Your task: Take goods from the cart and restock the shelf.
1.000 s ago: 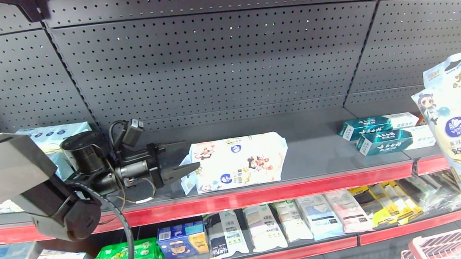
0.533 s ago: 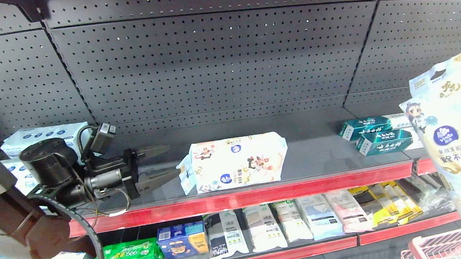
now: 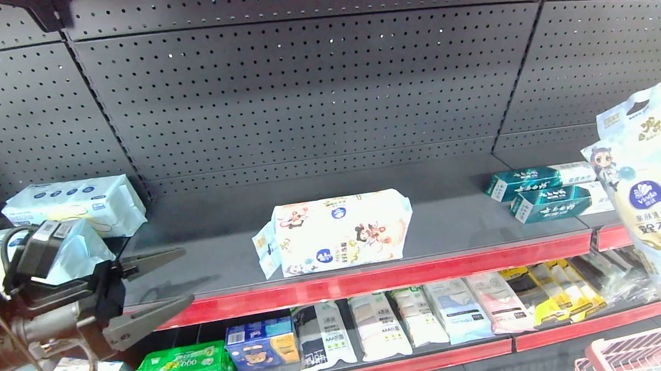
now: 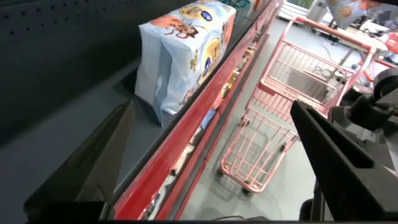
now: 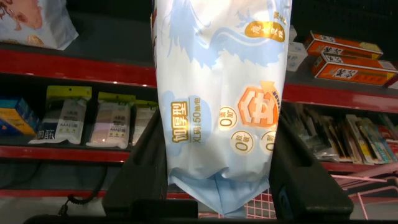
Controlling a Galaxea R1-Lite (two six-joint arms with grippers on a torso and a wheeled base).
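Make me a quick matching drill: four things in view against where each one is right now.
Things:
1. cartoon-print pack
2. teal boxes
3. green wipes pack
4. tall blue-and-white bag

Places:
A. lower shelf, left
B. held in the right gripper
C. upper shelf, middle
D. upper shelf, right end

Pairs: 1-C, 2-D, 3-A, 4-B.

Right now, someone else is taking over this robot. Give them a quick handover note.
Left gripper: open, empty, by the front edge of the shelf, left of the tissue pack.
Right gripper: shut on the tall tissue bag, held upright in front of the shelf's right side.
Done: the tissue pack lies on the shelf.
Left: set the bag on the shelf, then check the cart for more.
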